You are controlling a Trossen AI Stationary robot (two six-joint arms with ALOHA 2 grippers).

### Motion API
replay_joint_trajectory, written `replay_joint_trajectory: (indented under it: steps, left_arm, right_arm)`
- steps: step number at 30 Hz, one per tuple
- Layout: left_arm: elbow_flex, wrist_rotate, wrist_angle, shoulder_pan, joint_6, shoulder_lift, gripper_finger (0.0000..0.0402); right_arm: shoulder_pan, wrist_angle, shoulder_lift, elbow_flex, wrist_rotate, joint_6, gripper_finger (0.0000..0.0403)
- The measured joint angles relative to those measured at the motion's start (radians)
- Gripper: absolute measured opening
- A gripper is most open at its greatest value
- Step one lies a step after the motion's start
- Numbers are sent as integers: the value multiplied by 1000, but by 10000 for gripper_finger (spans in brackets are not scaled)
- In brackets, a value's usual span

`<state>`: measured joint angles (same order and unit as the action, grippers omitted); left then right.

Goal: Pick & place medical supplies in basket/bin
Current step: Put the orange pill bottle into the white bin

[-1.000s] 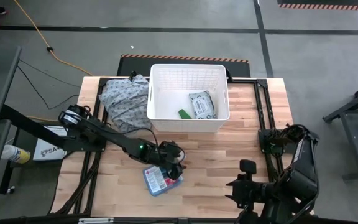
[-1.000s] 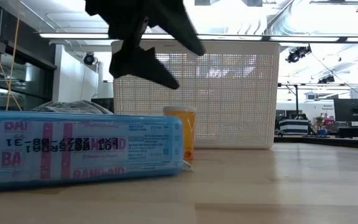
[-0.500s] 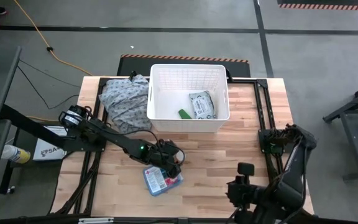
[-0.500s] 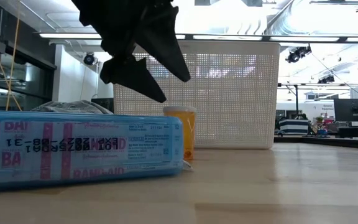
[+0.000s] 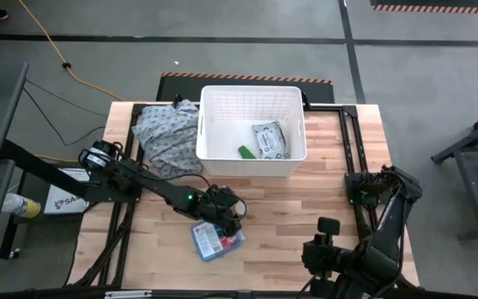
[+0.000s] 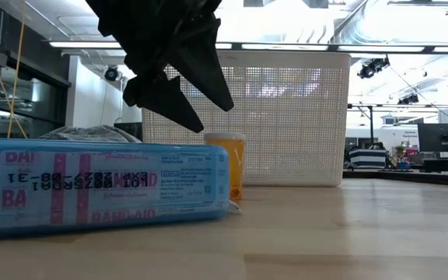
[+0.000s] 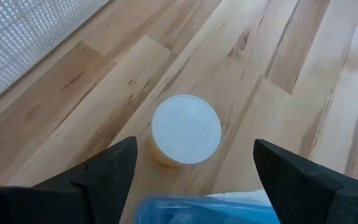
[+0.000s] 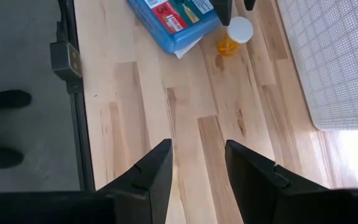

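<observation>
The left gripper [image 7: 188,165], jaws wide and empty, hovers over the orange bottle [image 7: 185,130] standing near the table's middle, beside the blue box [image 5: 217,239]. Descending off-centre could topple it. The right gripper [image 8: 197,165] waits open.

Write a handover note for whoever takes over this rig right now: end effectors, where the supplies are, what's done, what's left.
Left end effector: open, empty, hovering directly above the orange pill bottle with white cap.
Right end effector: open, empty, parked at the table's near right edge.
Done: grey-white packet and green item lie in the white basket.
Left: the pill bottle and the blue first-aid box, side by side on the table in front of the basket.
The patterned cloth lies left of the basket.
</observation>
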<state>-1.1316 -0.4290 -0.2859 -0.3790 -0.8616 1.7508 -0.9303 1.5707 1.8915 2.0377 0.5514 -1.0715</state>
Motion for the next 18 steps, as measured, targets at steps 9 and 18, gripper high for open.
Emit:
replay_joint_trajectory:
  steps: [9,18]
  left_arm:
    - [0,7,26,0,0,0,353]
    - [-3,22,69,0,13,49,353]
  right_arm:
    - [23,0,0,0,-1,22,140]
    - [34,0,0,0,-2,37,140]
